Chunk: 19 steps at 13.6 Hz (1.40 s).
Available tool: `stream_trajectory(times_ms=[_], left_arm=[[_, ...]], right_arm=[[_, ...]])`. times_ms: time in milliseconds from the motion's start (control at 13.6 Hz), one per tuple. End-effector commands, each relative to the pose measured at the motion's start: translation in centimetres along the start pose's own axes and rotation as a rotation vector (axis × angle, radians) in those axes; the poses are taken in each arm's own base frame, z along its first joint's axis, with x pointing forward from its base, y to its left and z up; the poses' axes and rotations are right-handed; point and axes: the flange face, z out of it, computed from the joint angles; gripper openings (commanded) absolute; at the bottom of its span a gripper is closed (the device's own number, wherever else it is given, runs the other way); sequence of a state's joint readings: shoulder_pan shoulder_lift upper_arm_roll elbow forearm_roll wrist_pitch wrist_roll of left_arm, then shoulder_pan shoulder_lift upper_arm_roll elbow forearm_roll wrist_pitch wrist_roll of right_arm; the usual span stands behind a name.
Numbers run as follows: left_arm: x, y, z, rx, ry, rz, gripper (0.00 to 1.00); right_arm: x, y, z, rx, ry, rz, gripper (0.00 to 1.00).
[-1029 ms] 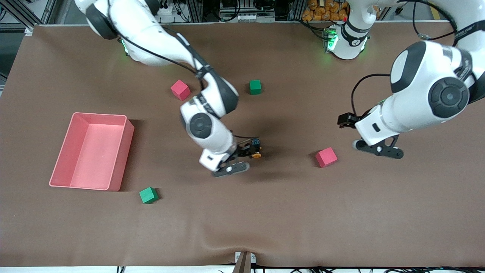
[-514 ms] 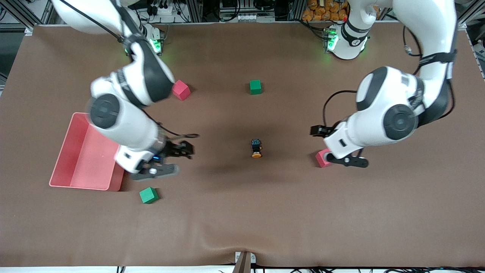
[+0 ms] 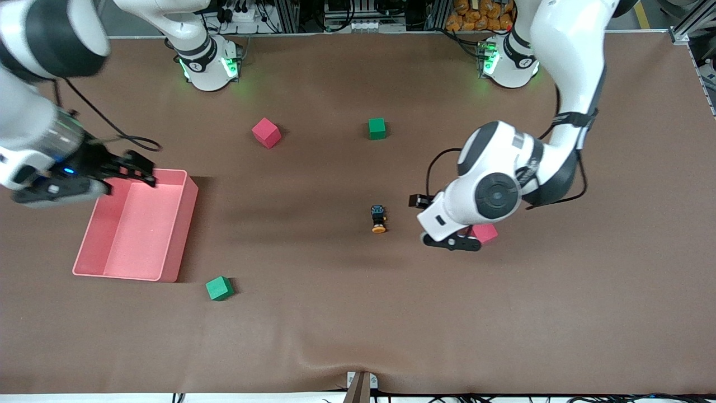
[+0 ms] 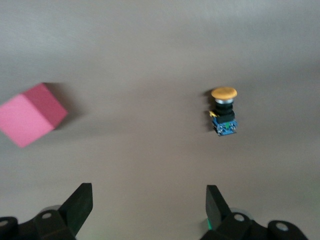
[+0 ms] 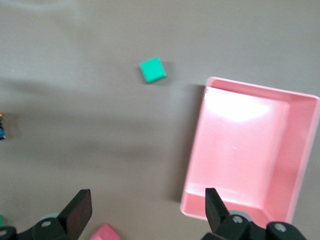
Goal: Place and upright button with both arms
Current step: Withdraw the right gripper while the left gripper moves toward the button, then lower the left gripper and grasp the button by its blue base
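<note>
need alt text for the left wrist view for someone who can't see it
A small orange-capped button lies on its side on the brown table, untouched, ahead of the left gripper, whose jaws stand open and empty. A red cube sits apart from the button on the same surface.

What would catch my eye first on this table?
Probably the pink tray at the right arm's end, with the right pincer open above its edge. Mid-table, the tiny orange-capped button lies on its side, and the left pincer hangs open beside it, over a red cube.
</note>
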State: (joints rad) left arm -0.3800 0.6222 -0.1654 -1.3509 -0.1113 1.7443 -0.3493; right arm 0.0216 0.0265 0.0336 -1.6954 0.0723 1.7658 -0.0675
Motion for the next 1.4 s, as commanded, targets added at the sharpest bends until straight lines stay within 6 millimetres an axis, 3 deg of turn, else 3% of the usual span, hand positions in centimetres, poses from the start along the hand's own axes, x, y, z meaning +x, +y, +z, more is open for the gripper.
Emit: stream_trajectory(times_ms=[0, 220, 441, 808, 1029, 1323], left_arm=[[0.4, 3.5, 3.9, 0.016, -0.024, -0.008, 1.0], [0.6, 4.9, 7.0, 0.018, -0.038, 0.003, 1.0], [0.5, 5.3, 7.6, 0.017, -0.05, 0.015, 1.0], [1.9, 7.5, 12.3, -0.015, -0.002, 0.027, 0.98], [2.1, 8.0, 13.2, -0.058, -0.013, -0.004, 0.94], [2.4, 9.7, 16.1, -0.053, -0.005, 0.008, 0.86]], right_arm=[[-2.2, 4.3, -2.2, -0.006, -0.034, 0.015, 1.0], [-3.3, 6.2, -4.2, -0.013, -0.077, 0.039, 1.0], [-4.0, 6.7, -6.3, -0.011, -0.096, 0.061, 1.0], [-5.1, 7.3, -7.0, -0.017, -0.154, 0.142, 1.0], [-5.1, 7.5, -7.5, -0.051, -0.147, 0.143, 1.0], [-5.1, 7.4, -7.6, -0.051, -0.146, 0.141, 1.0]])
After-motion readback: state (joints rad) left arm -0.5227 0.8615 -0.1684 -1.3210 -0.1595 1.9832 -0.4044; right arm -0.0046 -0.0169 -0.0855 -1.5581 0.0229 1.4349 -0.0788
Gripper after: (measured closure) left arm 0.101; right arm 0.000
